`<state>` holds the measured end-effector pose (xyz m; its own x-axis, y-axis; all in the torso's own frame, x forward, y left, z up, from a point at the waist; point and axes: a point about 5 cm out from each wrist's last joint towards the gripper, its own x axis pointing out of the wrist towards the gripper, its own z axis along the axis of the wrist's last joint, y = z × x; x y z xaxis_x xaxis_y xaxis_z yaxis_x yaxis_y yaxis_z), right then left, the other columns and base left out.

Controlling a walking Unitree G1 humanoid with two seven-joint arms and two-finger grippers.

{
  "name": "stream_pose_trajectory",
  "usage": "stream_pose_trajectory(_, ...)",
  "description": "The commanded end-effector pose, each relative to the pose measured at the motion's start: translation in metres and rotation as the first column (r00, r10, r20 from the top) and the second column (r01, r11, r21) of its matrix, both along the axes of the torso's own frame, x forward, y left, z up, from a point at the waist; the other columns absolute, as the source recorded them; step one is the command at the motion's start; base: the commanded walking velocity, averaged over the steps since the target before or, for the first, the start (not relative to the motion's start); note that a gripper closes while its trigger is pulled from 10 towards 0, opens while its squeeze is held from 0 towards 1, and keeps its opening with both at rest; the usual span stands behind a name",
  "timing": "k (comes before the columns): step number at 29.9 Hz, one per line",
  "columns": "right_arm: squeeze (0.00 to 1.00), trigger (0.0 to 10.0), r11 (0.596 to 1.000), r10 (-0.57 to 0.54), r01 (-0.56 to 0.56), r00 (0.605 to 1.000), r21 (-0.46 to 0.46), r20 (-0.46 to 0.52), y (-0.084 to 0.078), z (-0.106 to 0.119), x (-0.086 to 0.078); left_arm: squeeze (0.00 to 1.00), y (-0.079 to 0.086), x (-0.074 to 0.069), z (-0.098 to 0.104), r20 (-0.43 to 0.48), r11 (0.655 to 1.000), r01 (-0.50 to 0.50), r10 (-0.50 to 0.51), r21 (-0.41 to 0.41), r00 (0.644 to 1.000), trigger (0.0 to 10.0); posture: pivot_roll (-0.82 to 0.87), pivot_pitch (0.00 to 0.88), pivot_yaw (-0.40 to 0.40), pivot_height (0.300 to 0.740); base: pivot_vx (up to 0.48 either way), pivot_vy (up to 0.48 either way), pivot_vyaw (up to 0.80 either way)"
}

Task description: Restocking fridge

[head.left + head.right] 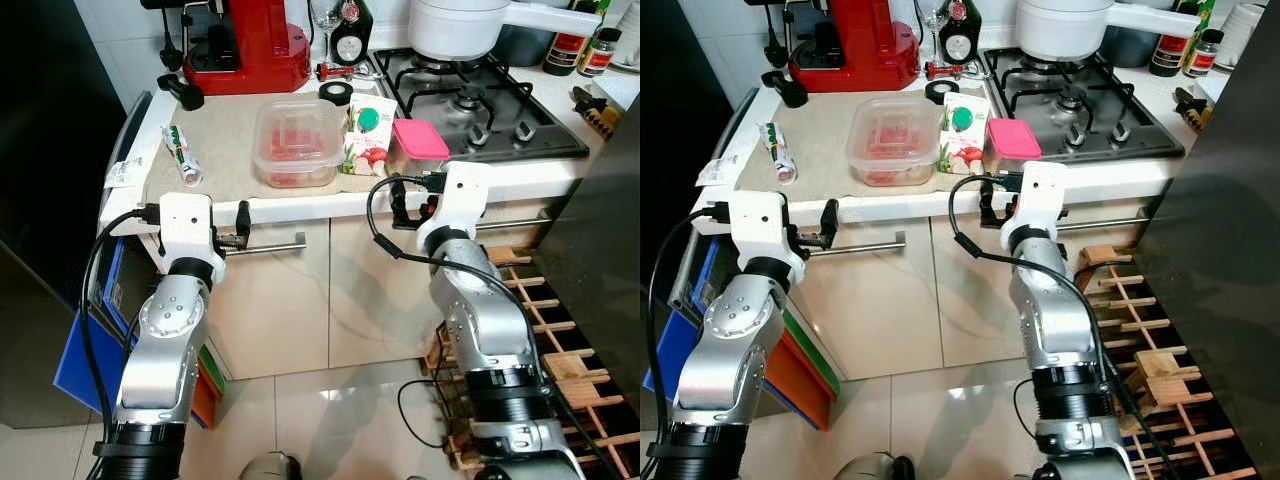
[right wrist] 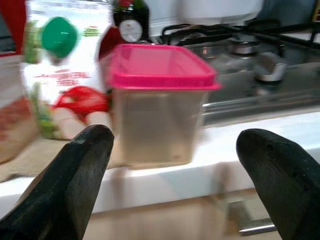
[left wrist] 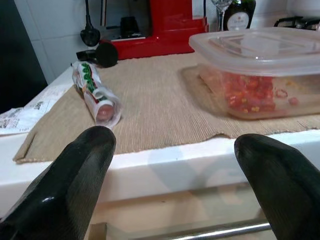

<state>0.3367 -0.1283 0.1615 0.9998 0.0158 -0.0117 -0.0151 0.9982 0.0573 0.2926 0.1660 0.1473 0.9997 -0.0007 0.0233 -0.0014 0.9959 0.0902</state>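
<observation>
Left gripper (image 3: 172, 175): fingers spread, empty, in front of the counter edge.
Right gripper (image 2: 177, 172): fingers apart, empty, facing the pink-lidded tub (image 2: 157, 102) (blurred).
Clear container (image 1: 297, 142): on the mat, at 10 o'clock from the tub.
Carton (image 1: 368, 132): partly hidden between them.

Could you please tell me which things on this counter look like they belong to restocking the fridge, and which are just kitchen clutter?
Likely for the fridge:
clear food container
carton with green cap
pink-lidded tub
wrapped roll

Just lying about:
red machine
white pot
dark bottle
paper slip

Both grippers, left gripper and right gripper, hang open before the counter edge.
</observation>
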Motion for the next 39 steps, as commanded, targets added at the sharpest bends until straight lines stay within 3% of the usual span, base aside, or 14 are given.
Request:
stream_pose_trajectory(1, 0.0, 10.0, 1.0, 0.005, -0.005, 1.0, -0.021, 0.0, 0.0, 0.005, 0.003, 0.0, -0.003, -0.002, 0.0, 0.001, 1.0, -0.002, 0.002, -0.001, 1.0, 10.0, 0.09, 0.04, 0.053, 0.74, 0.0, 0.0, 0.0)
stream_pose_trajectory(11, 0.0, 10.0, 0.999, 0.049, -0.049, 0.999, -0.009, -0.003, -0.001, 0.01, 0.007, 0.0, -0.014, -0.002, -0.004, -0.008, 0.999, -0.003, 0.002, -0.038, 1.0, 10.0, 0.07, 0.047, 0.03, 0.74, 0.0, 0.0, 0.0)
stream_pose_trajectory(23, 0.0, 10.0, 0.997, 0.08, -0.081, 0.996, -0.021, -0.028, 0.004, 0.007, 0.011, 0.0, -0.013, -0.002, -0.006, -0.012, 0.999, -0.022, 0.021, -0.05, 1.0, 10.0, 0.08, 0.046, 0.016, 0.74, 0.0, 0.0, 0.0)
stream_pose_trajectory(39, 0.0, 10.0, 0.997, 0.066, -0.067, 0.998, -0.05, -0.018, -0.002, 0.013, 0.026, 0.0, -0.012, -0.005, -0.006, -0.019, 0.998, -0.034, 0.033, -0.053, 0.999, 10.0, 0.09, 0.063, 0.018, 0.74, 0.0, 0.0, 0.0)
